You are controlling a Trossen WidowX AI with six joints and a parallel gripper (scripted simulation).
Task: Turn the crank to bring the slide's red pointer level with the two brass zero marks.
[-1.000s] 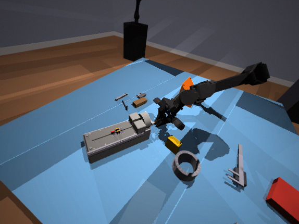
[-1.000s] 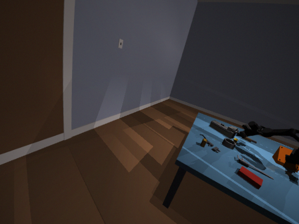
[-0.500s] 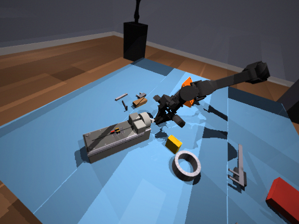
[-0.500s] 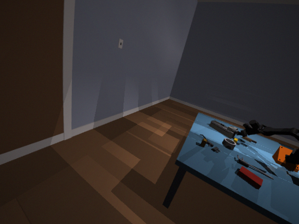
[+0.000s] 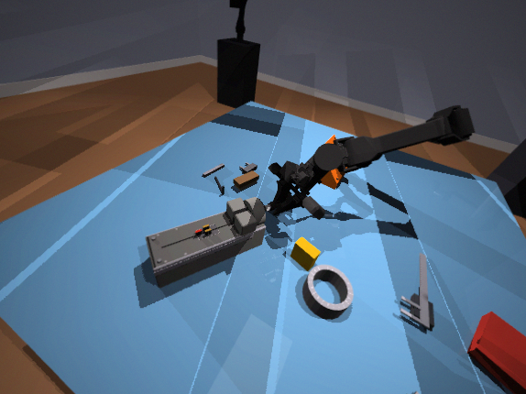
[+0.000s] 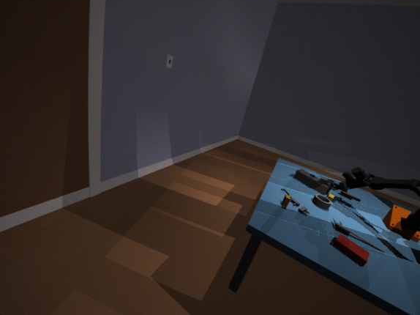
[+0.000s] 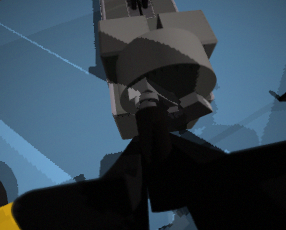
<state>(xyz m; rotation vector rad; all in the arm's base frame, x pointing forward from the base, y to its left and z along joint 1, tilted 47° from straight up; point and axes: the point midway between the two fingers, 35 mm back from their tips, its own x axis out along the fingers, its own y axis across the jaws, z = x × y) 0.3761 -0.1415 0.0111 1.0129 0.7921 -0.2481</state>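
Observation:
The grey slide machine [image 5: 176,244] [image 6: 306,178] [image 7: 165,47] lies on the blue table, with a round housing at its crank end. The small red pointer [image 5: 198,232] sits in the top slot, beside the brass zero marks [image 5: 206,226]. It looks slightly off them, towards the end away from the crank; the exact gap is too small to tell. My gripper [image 5: 270,209] [image 7: 150,139] is shut on the dark crank handle [image 7: 151,120] in front of the housing. The pale crank arm shows partly in the wrist view, in shadow. The fingers hide the handle's lower part.
A yellow block [image 5: 304,254] [image 6: 331,196] and a grey ring [image 5: 317,304] stand near the crank end. A brown block [image 5: 246,180] and small grey parts lie behind the machine. A caliper [image 5: 425,298] and a red block [image 5: 498,350] [image 6: 351,250] lie farther off.

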